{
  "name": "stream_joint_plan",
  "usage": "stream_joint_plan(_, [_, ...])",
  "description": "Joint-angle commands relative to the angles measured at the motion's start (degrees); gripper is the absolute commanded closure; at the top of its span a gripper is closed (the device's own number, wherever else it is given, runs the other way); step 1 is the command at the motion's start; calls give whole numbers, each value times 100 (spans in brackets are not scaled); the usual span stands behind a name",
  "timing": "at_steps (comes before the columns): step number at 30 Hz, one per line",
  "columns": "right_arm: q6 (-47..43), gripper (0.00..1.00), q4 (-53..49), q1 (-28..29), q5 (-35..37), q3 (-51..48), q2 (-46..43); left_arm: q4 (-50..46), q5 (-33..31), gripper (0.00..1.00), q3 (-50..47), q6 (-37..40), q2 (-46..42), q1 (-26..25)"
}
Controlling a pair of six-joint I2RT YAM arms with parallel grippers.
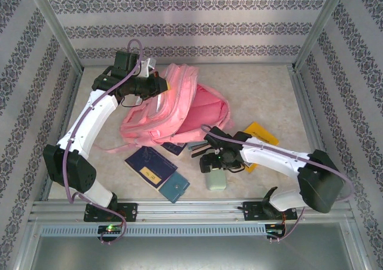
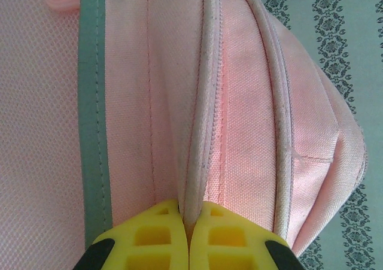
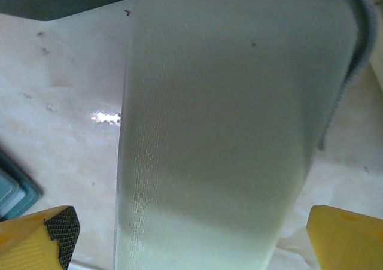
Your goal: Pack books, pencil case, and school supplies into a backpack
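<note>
Jaws first: our right gripper [image 3: 191, 234] stands spread wide, one yellow finger on each side of the pencil case [image 3: 227, 120], and neither finger seems to touch it. Our left gripper [image 2: 187, 228] is pressed together on a zipper seam of the backpack [image 2: 251, 102], pinching the pink fabric.

From above, the pencil case [image 1: 216, 179] lies flat on the table just in front of the backpack [image 1: 179, 111], under the right gripper [image 1: 209, 162]. The left gripper [image 1: 158, 85] holds the bag at its far side.

To grasp well, we judge that we should centre first, since the case sits closer to the finger at the right of the wrist view. Then we lower until the pads face its sides and close across the narrow width, near the middle, so the smooth shell neither slips nor swings.

Its long axis runs straight away from the fingers in the wrist view. Seen from above, its near end points toward the table's near edge. The far end, hidden beneath the gripper, seems to point toward the backpack, which should suit sliding it in end-first.
</note>
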Motion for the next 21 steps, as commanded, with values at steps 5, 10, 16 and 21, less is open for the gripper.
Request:
stream_joint_plan(5, [292, 2, 124, 107, 389, 37, 735, 523, 43, 100, -1, -84, -282, 54])
stream_joint_plan(10, [362, 5, 150, 112, 590, -63, 849, 532, 50, 100, 6, -92, -311, 56])
stream_joint_plan(16, [364, 28, 149, 112, 621, -191, 607, 547, 58, 100, 28, -81, -301, 56])
stream_joint_plan(21, [305, 39, 41, 110, 698, -265, 48, 562, 89, 100, 67, -82, -250, 47])
